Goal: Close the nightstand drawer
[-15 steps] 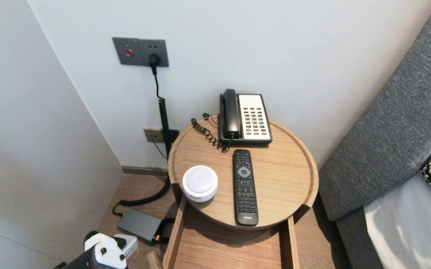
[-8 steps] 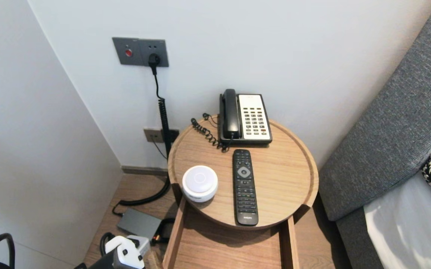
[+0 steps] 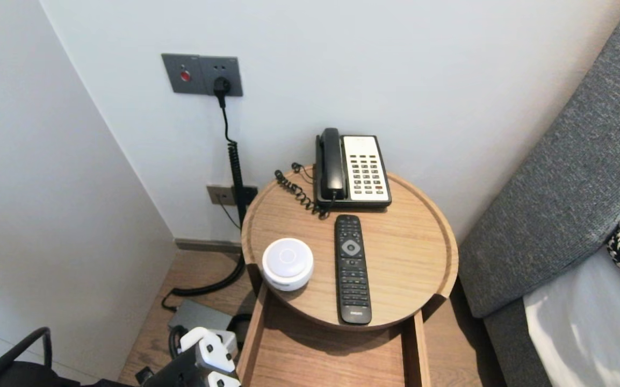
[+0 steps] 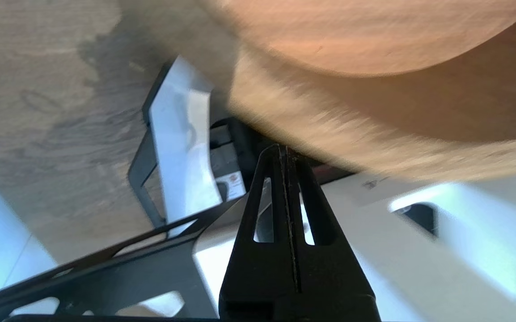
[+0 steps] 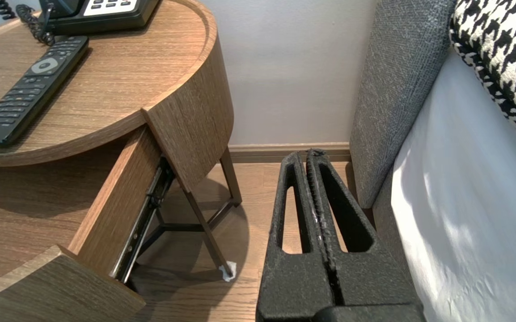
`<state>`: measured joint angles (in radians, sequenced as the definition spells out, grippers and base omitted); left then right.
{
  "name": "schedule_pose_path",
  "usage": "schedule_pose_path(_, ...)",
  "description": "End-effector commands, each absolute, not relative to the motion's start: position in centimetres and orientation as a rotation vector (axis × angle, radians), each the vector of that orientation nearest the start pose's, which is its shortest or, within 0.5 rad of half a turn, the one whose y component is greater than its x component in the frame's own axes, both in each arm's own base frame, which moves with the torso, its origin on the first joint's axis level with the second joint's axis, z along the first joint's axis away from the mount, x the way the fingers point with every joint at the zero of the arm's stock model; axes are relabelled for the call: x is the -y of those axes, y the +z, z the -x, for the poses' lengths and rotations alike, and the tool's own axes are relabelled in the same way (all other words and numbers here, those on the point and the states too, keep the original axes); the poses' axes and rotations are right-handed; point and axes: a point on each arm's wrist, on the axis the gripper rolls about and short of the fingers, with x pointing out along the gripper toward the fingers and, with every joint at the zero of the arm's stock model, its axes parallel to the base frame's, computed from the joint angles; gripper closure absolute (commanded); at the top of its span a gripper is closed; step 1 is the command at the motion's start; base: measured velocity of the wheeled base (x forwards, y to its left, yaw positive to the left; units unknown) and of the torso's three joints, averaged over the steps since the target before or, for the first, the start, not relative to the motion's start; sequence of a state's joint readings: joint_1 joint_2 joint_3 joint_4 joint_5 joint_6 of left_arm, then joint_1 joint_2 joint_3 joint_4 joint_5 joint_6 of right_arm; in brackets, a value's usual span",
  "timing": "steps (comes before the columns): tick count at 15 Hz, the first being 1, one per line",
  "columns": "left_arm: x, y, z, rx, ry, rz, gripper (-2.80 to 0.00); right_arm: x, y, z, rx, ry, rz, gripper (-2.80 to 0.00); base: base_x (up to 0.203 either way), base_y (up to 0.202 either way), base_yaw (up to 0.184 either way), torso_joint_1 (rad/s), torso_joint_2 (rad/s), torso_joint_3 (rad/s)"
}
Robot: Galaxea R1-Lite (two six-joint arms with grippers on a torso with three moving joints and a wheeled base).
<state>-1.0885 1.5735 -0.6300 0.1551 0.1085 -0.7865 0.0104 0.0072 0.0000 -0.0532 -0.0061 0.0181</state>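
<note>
head view shows the left arm shifted rightward since a second ago; it now sits just beside the left wall of the open drawer, which stands pulled out under the front edge of the round tabletop. this places the left gripper, fingers pressed together and empty, low near the drawer, above a grey metal-look power adapter. the right gripper, likewise closed and empty, hangs parked beside the bed. nothing on the tabletop has moved: slim black plastic remote at the front edge, smooth white domed puck at the front-left edge, black-and-cream telephone at the rear edge. drawer and tabletop are matte grained wood.
</note>
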Motion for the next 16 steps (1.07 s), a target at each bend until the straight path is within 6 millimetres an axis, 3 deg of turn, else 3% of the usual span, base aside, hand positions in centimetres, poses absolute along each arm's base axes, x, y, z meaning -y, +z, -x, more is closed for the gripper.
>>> schedule_pose_path(1,19.6,11.0,-10.5,-1.183,-0.429,0.036,0.0,0.0,7.4,2.0,0.02,0.005,-0.019,0.0,0.0,0.0,0.0,0.0,0.0,0.0)
schedule_pose_path(9,21.4,11.8,-12.5,-1.107,-0.446,0.098,0.0,0.0,7.4,2.0,0.02,0.005,-0.019,0.0,0.0,0.0,0.0,0.0,0.0,0.0)
schedule_pose_path(16,22.4,12.4,-14.0,-0.925,-0.445,0.091,0.0,0.0,7.4,2.0,0.02,0.005,-0.019,0.0,0.0,0.0,0.0,0.0,0.0,0.0)
